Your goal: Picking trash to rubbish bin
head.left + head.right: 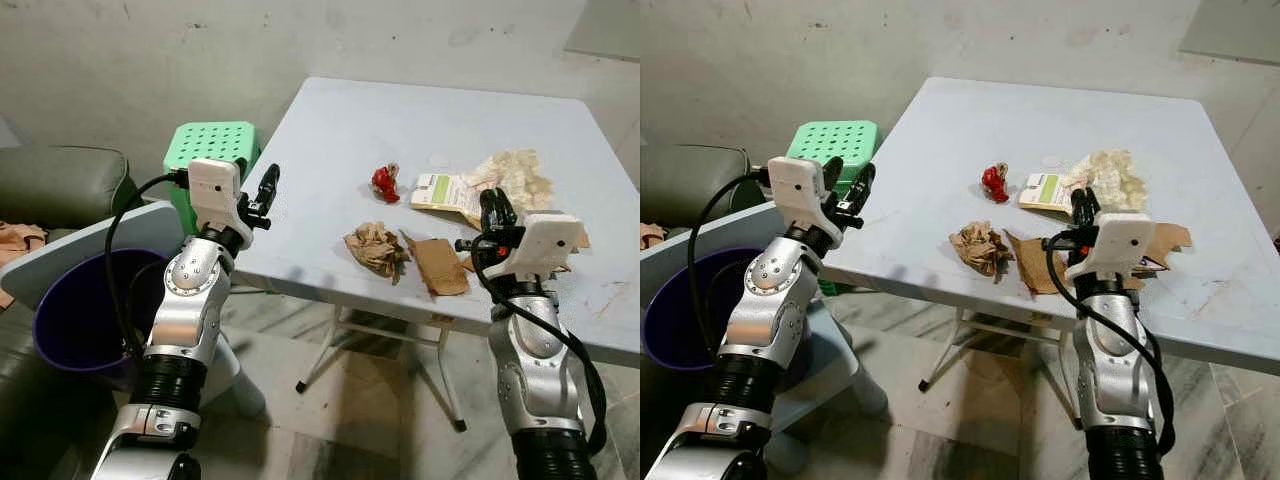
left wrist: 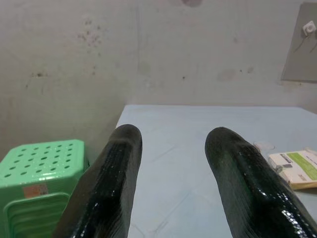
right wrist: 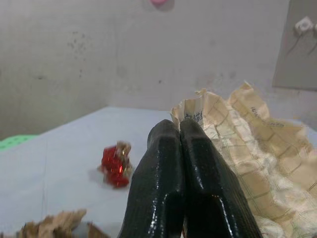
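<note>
Head stereo pair down over table (image 1: 330, 150); wrist cameras low along it toward wall (image 2: 148, 49).

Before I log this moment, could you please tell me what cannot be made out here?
- Purple bin: inside partly hidden by left arm, eye views.
- Box: print too small, eye views.
- Right claw: wrist view cannot show the part of the crumpled paper behind the shut fingers.

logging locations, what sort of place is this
Probably a plain room in a home: a stained bare wall, a folding table strewn with trash, a green plastic stool and a purple bin.
</note>
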Tool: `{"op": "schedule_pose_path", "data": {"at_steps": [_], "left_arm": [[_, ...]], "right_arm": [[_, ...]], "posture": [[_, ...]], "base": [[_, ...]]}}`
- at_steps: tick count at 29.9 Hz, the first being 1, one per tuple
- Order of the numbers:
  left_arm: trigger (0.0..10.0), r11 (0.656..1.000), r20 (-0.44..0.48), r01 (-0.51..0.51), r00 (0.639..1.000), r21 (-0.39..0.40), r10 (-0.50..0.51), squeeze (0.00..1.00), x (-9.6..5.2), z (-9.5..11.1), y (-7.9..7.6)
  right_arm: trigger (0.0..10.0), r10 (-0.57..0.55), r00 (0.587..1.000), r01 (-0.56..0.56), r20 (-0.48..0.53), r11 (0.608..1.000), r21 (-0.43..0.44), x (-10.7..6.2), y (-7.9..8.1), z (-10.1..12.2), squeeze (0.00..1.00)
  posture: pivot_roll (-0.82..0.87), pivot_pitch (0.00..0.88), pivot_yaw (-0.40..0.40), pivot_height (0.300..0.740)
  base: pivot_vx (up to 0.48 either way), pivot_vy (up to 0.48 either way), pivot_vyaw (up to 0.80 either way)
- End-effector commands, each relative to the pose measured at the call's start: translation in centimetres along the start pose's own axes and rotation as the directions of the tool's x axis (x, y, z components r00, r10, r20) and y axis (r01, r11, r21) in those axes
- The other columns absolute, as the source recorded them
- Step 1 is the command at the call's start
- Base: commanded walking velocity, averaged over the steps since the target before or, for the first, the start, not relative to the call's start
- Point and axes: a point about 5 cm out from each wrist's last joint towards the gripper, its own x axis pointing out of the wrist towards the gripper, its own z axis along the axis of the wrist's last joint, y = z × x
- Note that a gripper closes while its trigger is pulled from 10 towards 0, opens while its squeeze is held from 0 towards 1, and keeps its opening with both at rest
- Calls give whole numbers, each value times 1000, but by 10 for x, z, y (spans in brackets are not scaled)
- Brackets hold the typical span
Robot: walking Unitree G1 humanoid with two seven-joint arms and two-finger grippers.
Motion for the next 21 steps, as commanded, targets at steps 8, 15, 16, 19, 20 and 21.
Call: {"op": "schedule_pose_path", "data": {"at_steps": [8, 15, 16, 19, 20, 21], "left_arm": [[10000, 1000, 18, -11, 1000, 2, 11, 0, -4, 3, 8], [10000, 1000, 4, -19, 1000, -2, 19, 0, -5, 0, 8], [10000, 1000, 1, -15, 1000, 0, 15, 0, -5, -1, 7], [10000, 1000, -2, -9, 1000, 0, 9, 0, -4, -1, 6], [10000, 1000, -3, -8, 1000, 1, 8, 0, -4, -1, 5], [10000, 1000, -4, -7, 1000, -1, 7, 0, -4, -2, 5]], "right_arm": [[10000, 45, 999, -45, 0, 999, 0, 0, 4, 6, 0], [10000, 46, 999, -47, -14, 998, -34, 1, 5, 5, 0], [10000, 56, 998, -58, -25, 997, -53, 1, 6, 4, 0], [10000, 63, 998, -64, -30, 997, -43, 1, 6, 3, 0], [10000, 63, 997, -65, -32, 997, -39, 1, 6, 3, 0], [10000, 66, 997, -67, -34, 997, -39, 1, 6, 3, 0]], "posture": [[-72, 56, -13, 740], [-72, 58, -15, 740], [-72, 57, -17, 740], [-73, 57, -17, 740], [-74, 56, -17, 740], [-74, 56, -17, 740]], "base": [[0, 0, 0], [0, 0, 0], [0, 0, 800], [0, 0, 800], [0, 0, 800], [0, 0, 800]]}}
